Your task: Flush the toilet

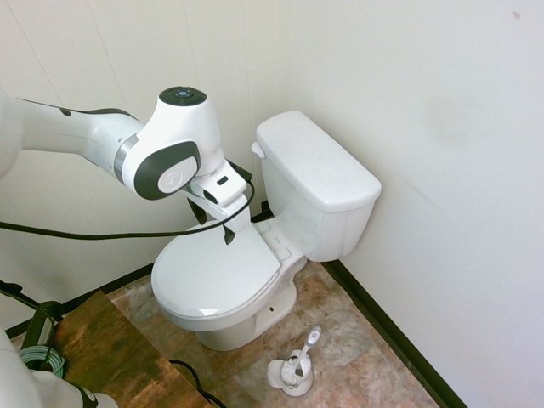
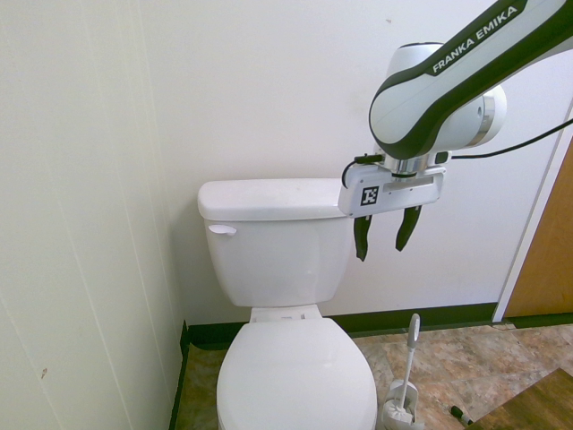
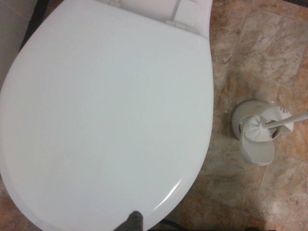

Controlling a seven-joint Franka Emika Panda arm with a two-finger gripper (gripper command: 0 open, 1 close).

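The white toilet [image 1: 319,183] stands in the corner, its oval seat lid [image 1: 217,272] down. The small white flush lever [image 1: 257,150] sits on the tank's front corner nearest the side wall, and in the second exterior view the flush lever [image 2: 222,230] is at the tank's [image 2: 277,237] left. My gripper [image 1: 214,223] hangs above the seat lid, in front of the tank and well apart from the lever. The gripper [image 2: 385,235] is open, its dark fingers [image 2: 362,237] pointing down with nothing between them. The wrist view looks straight down on the seat lid [image 3: 106,110].
A white toilet brush [image 1: 297,365] stands in its holder on the tiled floor beside the bowl, also seen as the toilet brush [image 3: 262,130] in the wrist view. Walls close in behind and beside the tank. A wooden door [image 2: 546,260] is at the far right.
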